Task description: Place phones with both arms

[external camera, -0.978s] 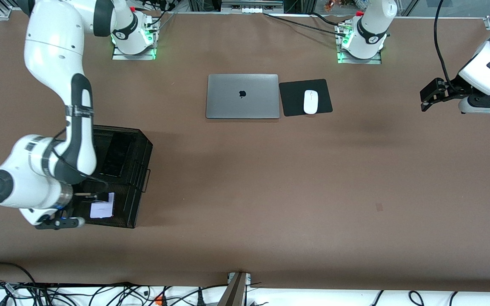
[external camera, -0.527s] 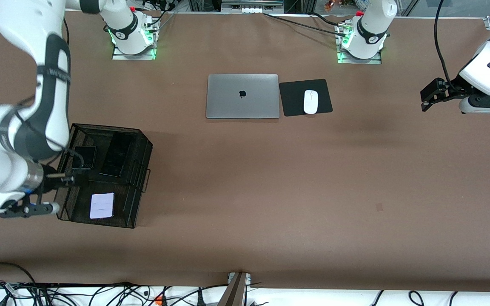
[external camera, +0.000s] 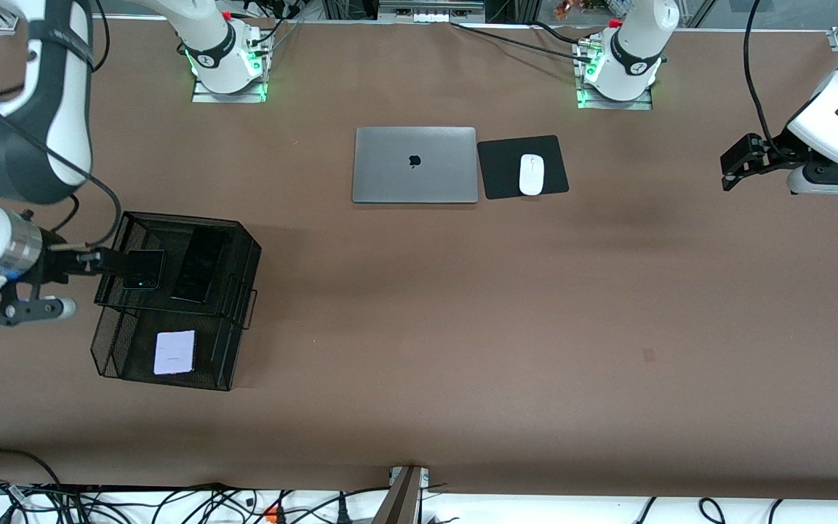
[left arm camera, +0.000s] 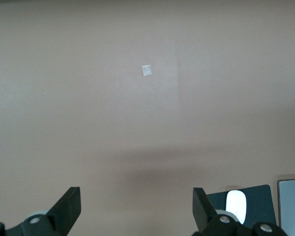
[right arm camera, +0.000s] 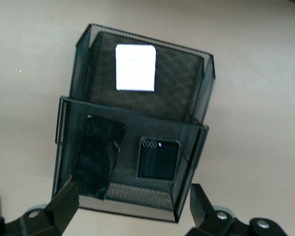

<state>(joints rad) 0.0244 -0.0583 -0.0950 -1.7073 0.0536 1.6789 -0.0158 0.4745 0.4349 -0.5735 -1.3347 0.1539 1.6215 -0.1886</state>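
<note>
Lying in a black mesh organizer (external camera: 241, 291) toward the right arm's end of the table: flip phone (external camera: 142, 269) and long black slab (external camera: 201, 266) on the upper tier, lavender-white phone (external camera: 174, 352) below. Hovering beside it, right gripper (external camera: 73, 280), jaws spread, empty. Waiting over bare table, left gripper (external camera: 729, 166), jaws spread

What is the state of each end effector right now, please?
Left end effector: open, empty, over bare table near the mouse.
Right end effector: open, empty, beside the mesh rack.
</note>
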